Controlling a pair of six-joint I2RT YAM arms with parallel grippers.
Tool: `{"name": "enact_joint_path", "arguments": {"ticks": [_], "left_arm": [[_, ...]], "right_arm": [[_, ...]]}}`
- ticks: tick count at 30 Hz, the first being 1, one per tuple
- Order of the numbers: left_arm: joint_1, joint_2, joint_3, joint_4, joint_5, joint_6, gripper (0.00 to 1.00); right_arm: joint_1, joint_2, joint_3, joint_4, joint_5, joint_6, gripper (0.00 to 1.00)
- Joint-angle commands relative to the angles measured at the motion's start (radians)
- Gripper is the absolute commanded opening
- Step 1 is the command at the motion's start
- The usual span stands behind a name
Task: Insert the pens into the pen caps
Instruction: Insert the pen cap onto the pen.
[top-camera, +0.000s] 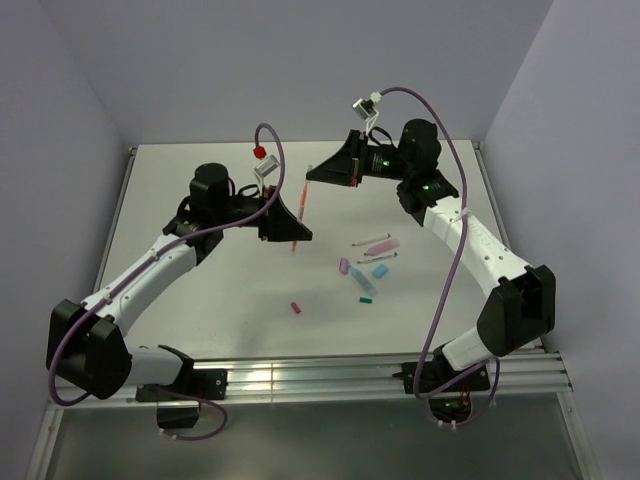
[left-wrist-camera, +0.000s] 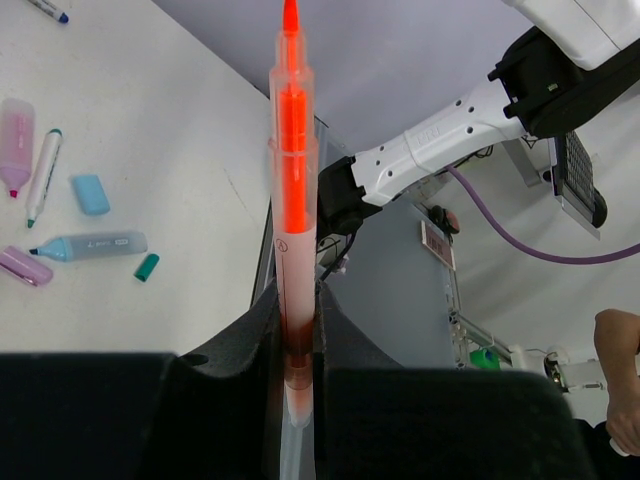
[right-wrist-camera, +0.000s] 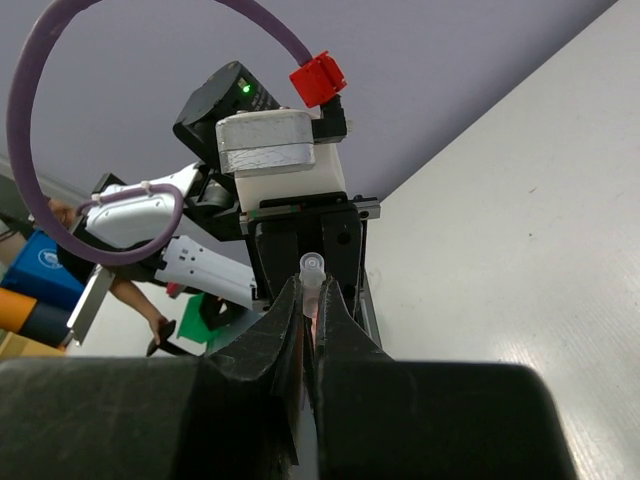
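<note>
top external view: the left gripper (top-camera: 292, 232) hangs over the middle of the white table (top-camera: 240, 320), its fingers clamped on the lower part of an orange-red pen (top-camera: 302, 205). the pen stands nearly upright, leaning slightly toward 1 o'clock. its upper end is just beside the right gripper (top-camera: 313, 177), which reaches in from 2 o'clock. whether the two touch cannot be told from here.

the left wrist view shows the pen's clear barrel pinched between the two dark fingers, with its bare orange tip pointing away from the camera.

in the right wrist view the right fingers are closed tight on a pale cap (right-wrist-camera: 313, 266). its ringed end pokes out just past the fingertips.

the other task items lie flat on the table, at about 4 o'clock of the held pen. a whitish pen is farthest from the arm bases, with a pink pen just beside it. nearer the bases come a lilac cap (top-camera: 344, 267), a light blue cap (top-camera: 379, 270), a grey-blue highlighter (top-camera: 363, 285) and a teal cap (top-camera: 366, 299). a red cap (top-camera: 296, 307) lies alone at 6 o'clock of the left gripper, well apart from the cluster.
</note>
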Motion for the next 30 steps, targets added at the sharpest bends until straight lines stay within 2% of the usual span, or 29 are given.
{"name": "enact_joint_path", "arguments": {"ticks": [1,10,19,30], "left_arm": [[0.005,-0.035,-0.003,0.051,0.020,-0.008,0.00],[0.005,-0.039,-0.026,0.087,0.023,-0.034,0.00],[0.003,-0.036,-0.015,0.075,0.016,-0.025,0.00],[0.005,-0.024,-0.017,0.086,0.014,-0.036,0.00]], "right_arm": [[0.001,0.005,0.029,0.004,0.016,-0.023,0.00],[0.001,0.014,0.073,-0.008,0.009,-0.011,0.00],[0.007,-0.020,-0.003,-0.016,0.006,-0.036,0.00],[0.023,-0.038,-0.003,-0.019,0.002,-0.020,0.00]]}}
